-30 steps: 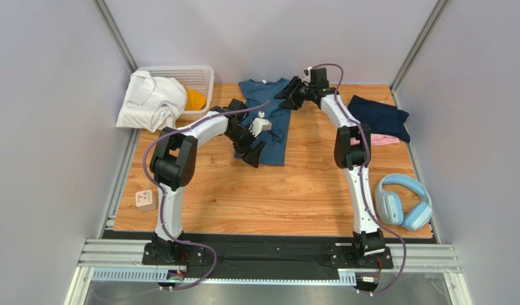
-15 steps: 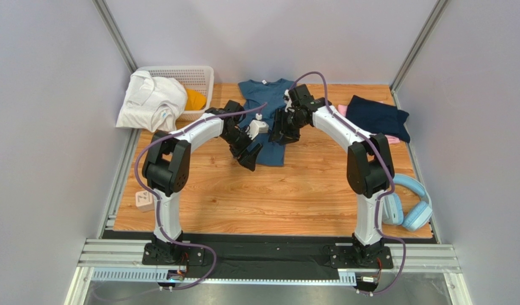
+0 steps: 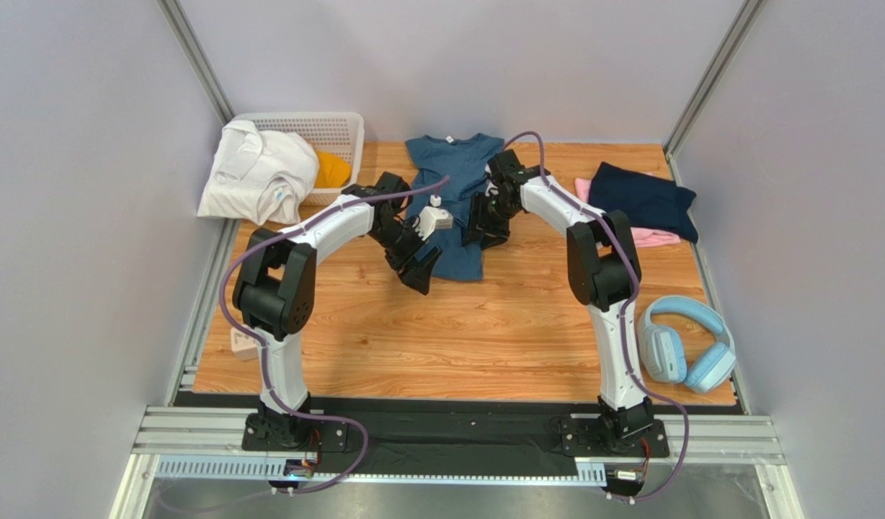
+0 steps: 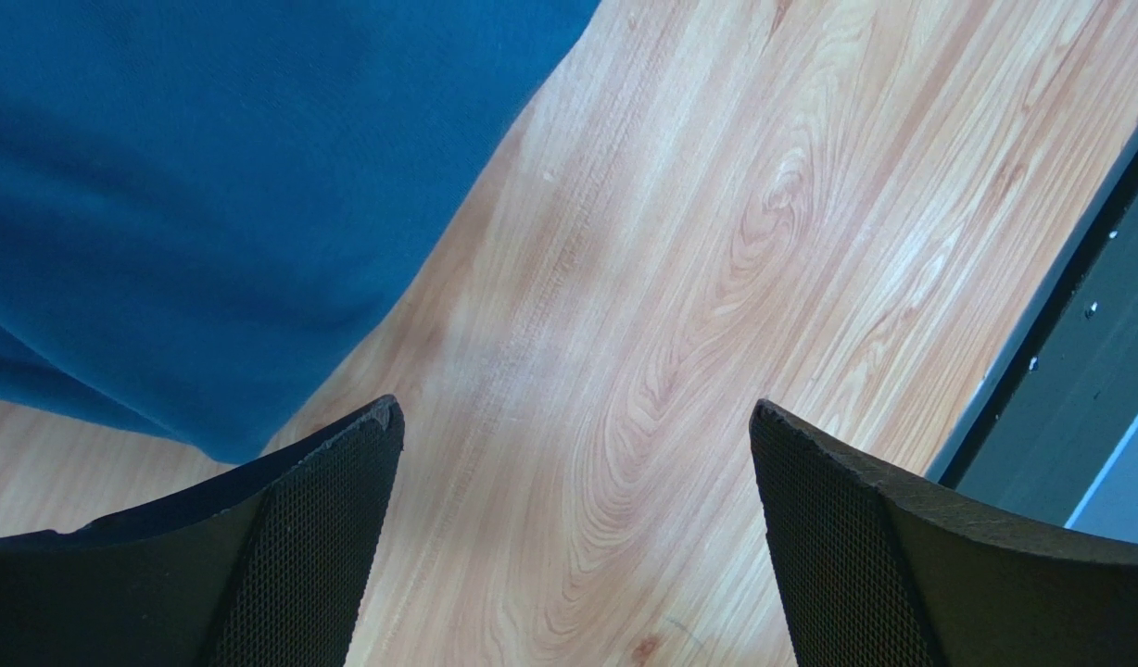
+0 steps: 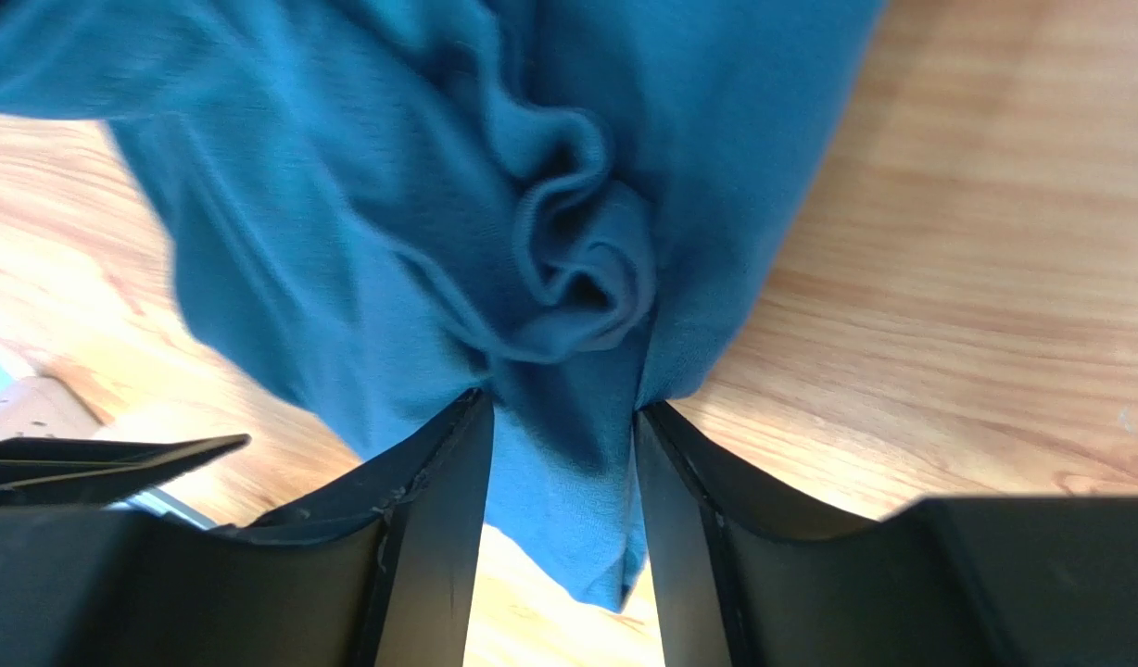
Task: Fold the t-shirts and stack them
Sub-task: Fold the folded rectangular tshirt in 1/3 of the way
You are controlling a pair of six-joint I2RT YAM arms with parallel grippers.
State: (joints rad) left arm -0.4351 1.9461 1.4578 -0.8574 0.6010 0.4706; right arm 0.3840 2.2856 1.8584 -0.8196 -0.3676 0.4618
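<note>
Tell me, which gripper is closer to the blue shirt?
Right. The right gripper is part open at the blue shirt; the left gripper hangs open beside its edge, over the table.

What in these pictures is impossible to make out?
Top view: the pink shirt lies mostly under the navy shirt.
Top view: the orange garment is largely covered by the white garment.
Right wrist view: the blue shirt is cut off by the frame edges; whether the right tool grips it is unclear.
</note>
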